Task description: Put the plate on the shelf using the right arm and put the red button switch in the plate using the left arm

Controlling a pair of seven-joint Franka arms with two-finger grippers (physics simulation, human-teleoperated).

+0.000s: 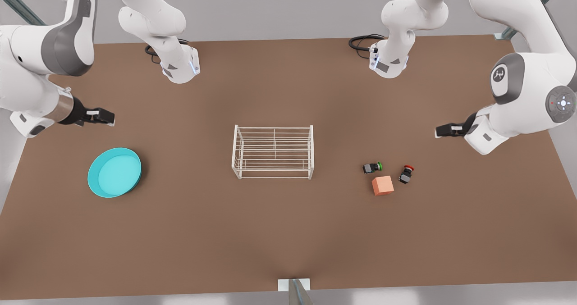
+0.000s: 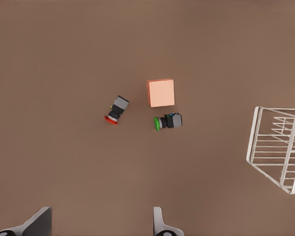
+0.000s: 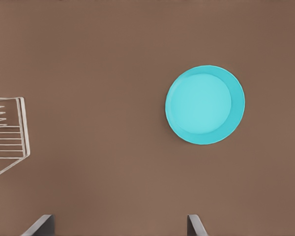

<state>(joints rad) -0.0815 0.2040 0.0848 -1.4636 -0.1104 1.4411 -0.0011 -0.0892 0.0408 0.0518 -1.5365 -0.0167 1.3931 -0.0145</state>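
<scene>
Here, turquoise plate point(image 1: 114, 172) flat on brown table point(image 1: 288, 233), front view's left, well apart from white wire rack point(image 1: 273, 152) at centre. Right gripper point(image 1: 103, 116) hovers near plate, fingers point(image 3: 39, 227) spread, empty. Red button switch point(image 1: 406, 174) lies on its side, front view's right, beside orange-pink cube point(image 1: 382, 185) and green-capped switch point(image 1: 372, 167). Left gripper point(image 1: 444, 131) hangs above them, fingers point(image 2: 162, 223) apart, empty.

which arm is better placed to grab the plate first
The right. The right gripper hangs open near the plate, at the front view's left. The left gripper waits open across the shelf.
</scene>
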